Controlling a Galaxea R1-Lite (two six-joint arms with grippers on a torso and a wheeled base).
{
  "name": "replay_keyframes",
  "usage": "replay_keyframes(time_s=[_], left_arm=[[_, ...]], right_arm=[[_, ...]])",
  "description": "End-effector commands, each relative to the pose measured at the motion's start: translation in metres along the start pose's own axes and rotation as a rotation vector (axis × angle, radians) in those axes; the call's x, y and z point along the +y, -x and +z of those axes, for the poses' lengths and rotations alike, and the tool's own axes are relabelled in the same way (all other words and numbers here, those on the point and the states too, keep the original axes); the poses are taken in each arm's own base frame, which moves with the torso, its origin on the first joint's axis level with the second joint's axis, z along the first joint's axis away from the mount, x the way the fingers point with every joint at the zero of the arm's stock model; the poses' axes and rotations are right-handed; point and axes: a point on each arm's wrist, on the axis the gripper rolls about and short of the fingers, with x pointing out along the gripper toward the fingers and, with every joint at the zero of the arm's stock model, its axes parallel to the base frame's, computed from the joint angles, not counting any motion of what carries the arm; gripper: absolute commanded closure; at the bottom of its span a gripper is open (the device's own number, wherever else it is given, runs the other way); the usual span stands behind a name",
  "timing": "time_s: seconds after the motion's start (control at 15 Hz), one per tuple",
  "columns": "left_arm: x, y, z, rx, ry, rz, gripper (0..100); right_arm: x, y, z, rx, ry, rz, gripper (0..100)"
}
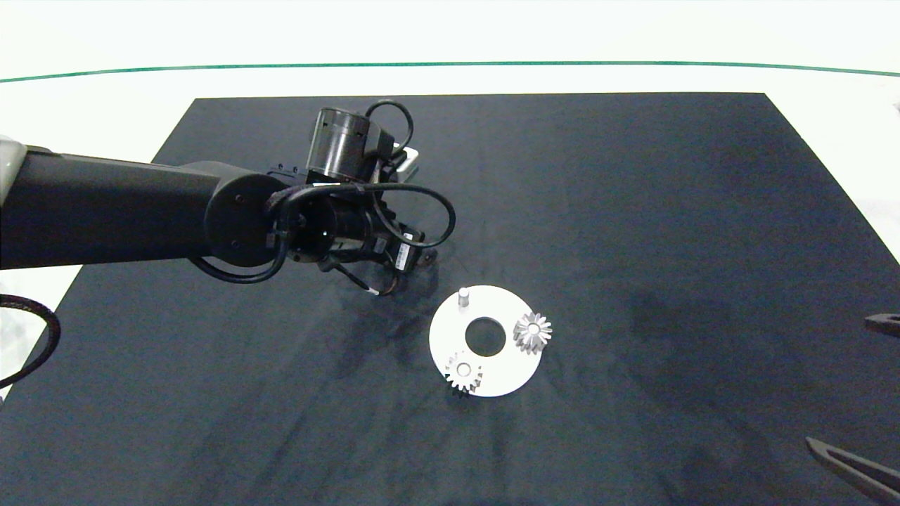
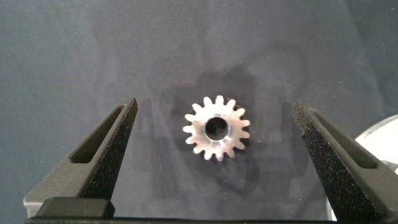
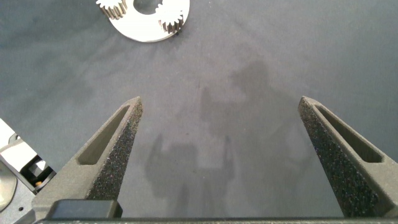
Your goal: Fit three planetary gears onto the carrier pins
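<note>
A flat white disc (image 1: 508,365) lies on the black mat right of centre. Two silvery planetary gears sit on its carrier pins, one at the right (image 1: 532,332) and one at the near left (image 1: 463,374). A third pin (image 1: 463,296) stands bare at the far left of the disc. The third gear (image 2: 216,127) lies flat on the mat between the fingers of my open left gripper (image 2: 214,106), untouched; the left wrist (image 1: 344,211) hides it in the head view. My right gripper (image 3: 219,102) hangs open and empty over bare mat near the right edge (image 1: 837,381).
The black mat (image 1: 633,211) covers most of a white table (image 1: 105,105) with a green line along its back. The disc's rim (image 2: 382,134) shows beside the left gripper's finger. The disc (image 3: 146,31) lies well to the left of the right gripper.
</note>
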Motion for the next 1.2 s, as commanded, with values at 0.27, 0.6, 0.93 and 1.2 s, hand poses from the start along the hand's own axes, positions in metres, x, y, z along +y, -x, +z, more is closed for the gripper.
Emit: replay_keyframes(time_s=[0.27, 0.6, 0.93, 1.2], left_arm=[[0.005, -0.009, -0.015, 0.059, -0.015, 0.013, 0], [0.006, -0.006, -0.014, 0.052, -0.009, 0.014, 8], [0.002, -0.005, -0.013, 0.049, -0.011, 0.004, 19], [-0.003, -0.006, -0.011, 0.043, -0.016, -0.006, 26]], right_arm=[[0.001, -0.001, -0.001, 0.007, 0.005, 0.002, 0], [0.001, -0.001, -0.001, 0.010, 0.005, 0.003, 0], [0.001, -0.001, -0.001, 0.010, 0.005, 0.003, 0], [0.001, -0.002, -0.001, 0.013, 0.006, 0.002, 0]])
